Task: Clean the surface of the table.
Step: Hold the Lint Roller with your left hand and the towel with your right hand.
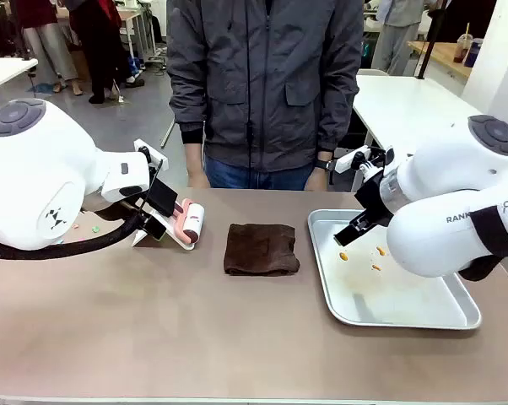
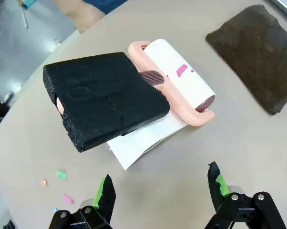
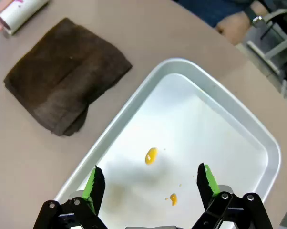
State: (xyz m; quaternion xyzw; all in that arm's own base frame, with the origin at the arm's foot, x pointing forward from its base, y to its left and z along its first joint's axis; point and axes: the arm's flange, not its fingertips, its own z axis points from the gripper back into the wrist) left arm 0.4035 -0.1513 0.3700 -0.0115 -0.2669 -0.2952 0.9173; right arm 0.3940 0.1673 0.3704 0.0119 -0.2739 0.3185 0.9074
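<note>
Broad brownish table [image 1: 153, 337] across the whole foreground, from the near edge to a person [image 1: 267, 84] standing at the far edge.

Toward the far-left corner: a pink lint roller [image 2: 181, 76] with a white roll, lying on a white sheet [image 2: 143, 143], a black foam block [image 2: 105, 105] over its handle. Above it, left gripper [image 2: 159, 180], jaws spread wide, holding nothing, clear of the foam. Near the sheet, on the bare tabletop, a few small coloured scraps [image 2: 61, 174].

Around the middle of the table, closer to the far edge: a folded dark brown cloth [image 1: 261, 248], lying flat, apart from both roller and tray.

Toward the right edge: a silver metal tray [image 1: 406, 295] with 3 small orange bits [image 1: 343, 256] inside, near its far-left corner. Above the tray, right gripper [image 3: 149, 174], fingers fully apart, gripping nothing, touching nothing.
</note>
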